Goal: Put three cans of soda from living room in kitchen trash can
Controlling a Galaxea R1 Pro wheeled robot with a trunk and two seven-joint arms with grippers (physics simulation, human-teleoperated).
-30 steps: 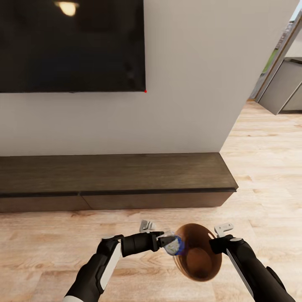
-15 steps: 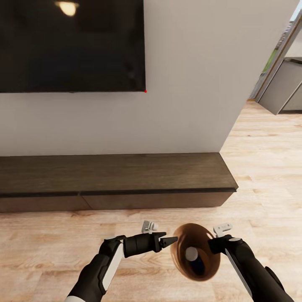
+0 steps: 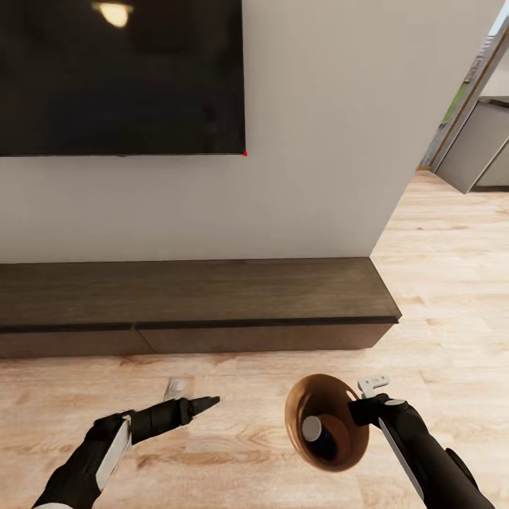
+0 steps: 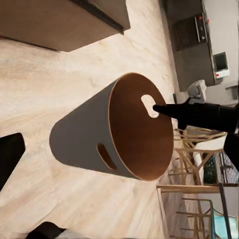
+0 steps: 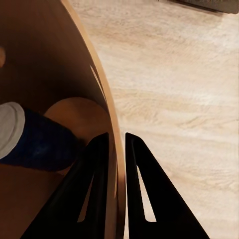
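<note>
Right gripper (image 5: 115,144) pinching wall of pale grey tapered bin with brown inside (image 3: 339,396), held above light wood floor (image 3: 233,452). Blue soda can with grey top (image 3: 318,437) lies inside bin. Left gripper (image 3: 206,403) wide open, empty, well apart from bin.

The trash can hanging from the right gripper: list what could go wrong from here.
1. The right gripper pinches only the thin rim of the trash can, so it may slip or swing while driving.
2. The can hangs tilted, and the blue soda can lies loose inside; a jolt could roll it out.
3. The left gripper holds nothing under the bin, so nothing would catch it.
</note>
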